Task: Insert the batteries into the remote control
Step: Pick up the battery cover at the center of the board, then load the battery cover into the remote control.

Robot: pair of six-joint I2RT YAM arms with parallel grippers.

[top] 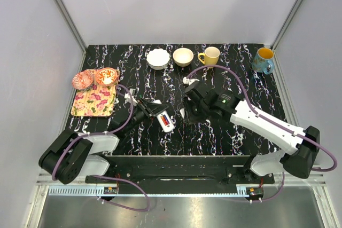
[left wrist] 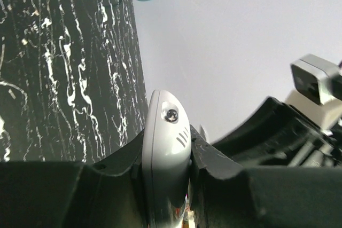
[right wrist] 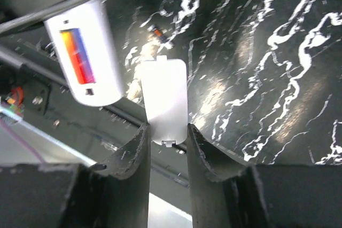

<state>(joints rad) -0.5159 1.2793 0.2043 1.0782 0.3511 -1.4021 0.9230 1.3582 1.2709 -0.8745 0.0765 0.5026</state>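
The bench, a flat slab of black stone-look material veined in white, is filling the floor of a booth whose plain pale grey walls are rising on three sides. The middle and the right half of the bench are lying bare, leaving open room around both arms.

A rectangular floral tray is sitting by the left edge, with two glossy red-patterned bowls crowding its far end. Along the far edge a white scalloped bowl, a cream bowl and a yellow mug are standing in a row. A blue mug is standing at the far right corner.

The left gripper is clamping hard on the remote control, a smooth white plastic bar with rounded ends. It is holding it over the middle of the bench, toward the near edge.

The remote's open compartment is showing the batteries, orange and purple cylinders already seated inside.

Just beside it, the right gripper is pinching the battery cover by its lower end, with the jaws partly closed. The cover is a thin white lozenge with a small tab.

A tiny reddish piece is lying on the bench beyond, possibly a loose battery, though it is too small to tell.
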